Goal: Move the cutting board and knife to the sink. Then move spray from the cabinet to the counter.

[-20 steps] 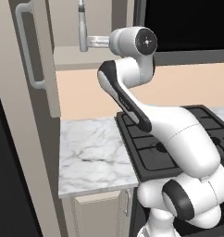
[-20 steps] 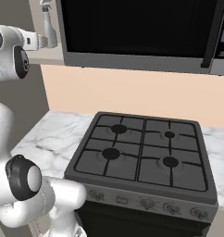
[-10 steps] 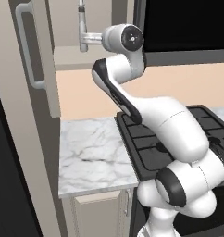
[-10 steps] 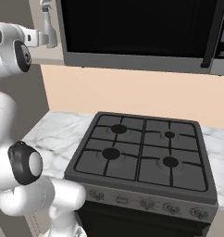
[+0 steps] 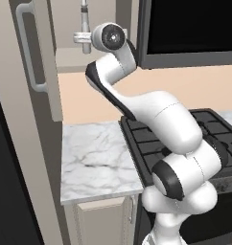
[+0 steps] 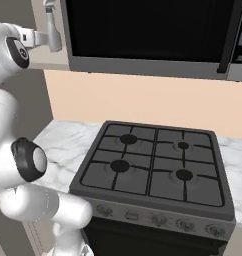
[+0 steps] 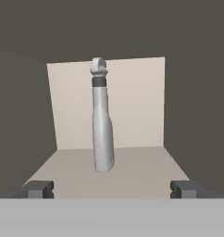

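Landmark: the spray (image 7: 102, 121), a tall slim grey bottle standing upright on the shelf (image 7: 109, 169) inside the open cabinet (image 5: 65, 57); all places below are told from it
Spray: upright in the hand view, narrow neck with a dark band and a rounded top; its nozzle is too small to make out; in the left base view only its upper part (image 5: 85, 19) rises above the gripper, the base showing below it; in the right base view it (image 6: 52, 25) is cut off by the top edge
Gripper: gripper (image 7: 109, 189) facing the spray, jaws spread wide, one dark fingertip low to each side of the bottle; fingertips apart from it, nothing held; in the left base view the gripper (image 5: 83, 38) sits level with the bottle's lower body; whether it reaches around the bottle there I cannot tell
Cabinet door: the door (image 5: 34, 62) stands open to the left of the spray, its long grey bar handle (image 5: 28, 48) upright; the door's top is cut off
Tabletop: white marble tabletop (image 5: 96, 158) well below the spray
Stovetop: black stovetop (image 6: 153, 165) below and right of the spray, partly hidden by the arm in the left base view
Microwave: black-fronted microwave (image 6: 148, 30) just right of the spray, top cut off
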